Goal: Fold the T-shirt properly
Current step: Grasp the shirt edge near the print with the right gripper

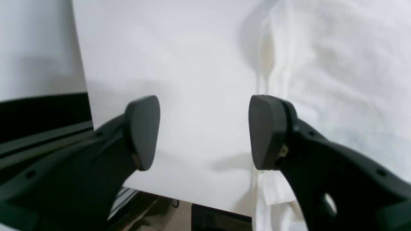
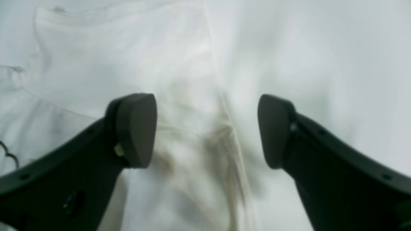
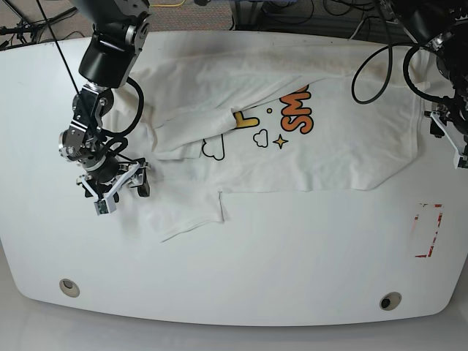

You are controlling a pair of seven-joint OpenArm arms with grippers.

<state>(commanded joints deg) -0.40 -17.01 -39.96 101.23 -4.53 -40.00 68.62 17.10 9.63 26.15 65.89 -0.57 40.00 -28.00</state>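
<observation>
Spread across the upper middle of the white desk (image 3: 241, 263): the T-shirt (image 3: 329, 157), print side up, orange and yellow lettering (image 3: 292, 113) partly covered by a fold of cloth laid over from the left. One sleeve (image 3: 186, 216) sticking out toward the near edge at lower left. Wrinkled along the top and around the fold.

Right claw (image 3: 117, 186) at the left of the base view, low over the sleeve end of the shirt, jaws wide apart with nothing between them; in its wrist view only white cloth and a bunched, yellowish seam (image 2: 224, 141) beneath the gap, pads (image 2: 136, 128) not pressing any fabric.

Left claw (image 1: 204, 131) at the far right edge of the desk, jaws likewise spread and empty; bare desk surface between the pads, shirt hem (image 1: 337, 64) just beside the right-hand pad (image 1: 266, 131). Whether that pad touches the cloth, cannot tell.

Red-outlined rectangle marking (image 3: 428, 230) on the desk near the right edge, well apart from the shirt
</observation>
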